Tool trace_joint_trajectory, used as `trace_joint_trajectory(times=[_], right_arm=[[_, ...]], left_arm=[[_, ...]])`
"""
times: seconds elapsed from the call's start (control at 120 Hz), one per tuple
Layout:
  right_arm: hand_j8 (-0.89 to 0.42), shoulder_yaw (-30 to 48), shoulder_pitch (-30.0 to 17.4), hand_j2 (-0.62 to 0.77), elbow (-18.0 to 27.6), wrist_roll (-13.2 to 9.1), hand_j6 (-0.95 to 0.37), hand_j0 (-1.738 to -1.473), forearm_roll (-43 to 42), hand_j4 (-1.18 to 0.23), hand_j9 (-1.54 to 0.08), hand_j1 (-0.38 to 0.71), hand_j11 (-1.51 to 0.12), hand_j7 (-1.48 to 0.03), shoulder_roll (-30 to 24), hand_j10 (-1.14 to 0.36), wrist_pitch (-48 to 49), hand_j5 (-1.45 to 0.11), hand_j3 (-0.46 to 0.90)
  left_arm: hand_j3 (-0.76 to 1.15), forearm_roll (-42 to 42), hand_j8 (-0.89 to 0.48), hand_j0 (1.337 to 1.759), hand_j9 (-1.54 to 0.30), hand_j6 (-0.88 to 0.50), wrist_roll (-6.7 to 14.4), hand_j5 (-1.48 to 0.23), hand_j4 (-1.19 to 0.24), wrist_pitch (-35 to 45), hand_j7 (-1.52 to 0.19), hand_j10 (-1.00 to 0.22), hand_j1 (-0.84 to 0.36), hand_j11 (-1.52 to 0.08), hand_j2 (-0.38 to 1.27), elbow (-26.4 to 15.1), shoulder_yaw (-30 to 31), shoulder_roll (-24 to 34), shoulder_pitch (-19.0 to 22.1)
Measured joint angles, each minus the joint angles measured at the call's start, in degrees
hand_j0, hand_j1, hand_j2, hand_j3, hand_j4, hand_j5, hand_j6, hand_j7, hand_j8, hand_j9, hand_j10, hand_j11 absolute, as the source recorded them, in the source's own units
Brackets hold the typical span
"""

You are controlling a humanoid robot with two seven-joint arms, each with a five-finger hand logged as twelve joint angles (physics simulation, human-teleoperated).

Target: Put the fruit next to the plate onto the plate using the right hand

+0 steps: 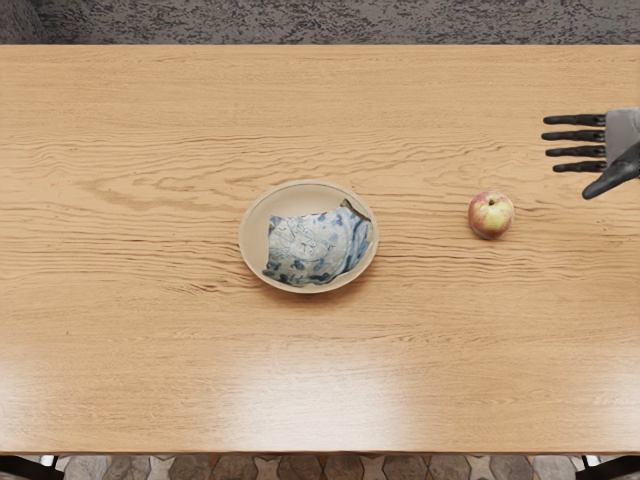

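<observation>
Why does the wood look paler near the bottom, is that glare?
Likely yes: in the head view a soft, pale sheen lies on the table nearer the camera than the plate. The head view is sharp throughout, with only faint shadows hugging the plate and the apple. The right robot hand at the right edge looks crisp, fingers spread.

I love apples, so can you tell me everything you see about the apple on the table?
The apple is small and round, red with yellow-green patches, and looks whole and smooth. It sits on the wooden table, right of the plate and apart from it. Only the table touches it. The right hand hangs open beyond it near the picture's right edge, not touching.
</observation>
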Motion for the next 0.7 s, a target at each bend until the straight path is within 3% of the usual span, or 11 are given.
trace_joint_trajectory(times=[0.158,0.267,0.417,0.7], right_arm=[[0.00,-0.69,3.21,0.00,-0.25,-0.03,0.00,-1.658,-6.90,0.00,0.00,-0.35,0.00,0.00,1.01,0.00,0.00,0.00,0.00],[0.00,-1.16,7.08,0.00,5.32,-0.04,0.00,-1.658,-20.43,0.00,0.00,-0.35,0.00,0.00,1.37,0.00,-0.07,0.00,0.00],[0.00,-3.85,8.61,0.00,10.65,-0.04,0.00,-1.658,-40.17,0.00,0.00,-0.35,0.00,0.00,6.85,0.00,-6.12,0.00,0.00],[0.00,-11.06,9.91,0.00,12.15,-0.04,0.00,-1.658,-57.44,0.00,0.00,-0.35,0.00,0.00,15.18,0.00,-16.13,0.00,0.00]], left_arm=[[0.00,0.00,0.00,1.658,-0.01,0.00,0.00,-0.01,0.00,0.00,-0.01,0.00,0.34,-0.01,0.00,0.00,0.00,0.00,0.00],[0.00,0.00,0.00,1.658,-0.01,0.00,0.00,-0.01,0.00,0.00,-0.01,0.00,0.34,-0.01,0.00,0.00,0.00,0.00,0.00],[0.00,0.00,0.00,1.658,-0.01,0.00,0.00,-0.01,0.00,0.00,-0.01,0.00,0.34,-0.01,0.00,0.00,0.01,0.00,0.00],[0.00,0.00,0.00,1.658,-0.01,0.00,0.00,-0.01,0.00,0.00,-0.01,0.00,0.34,0.00,0.00,0.00,0.01,0.00,0.00]])
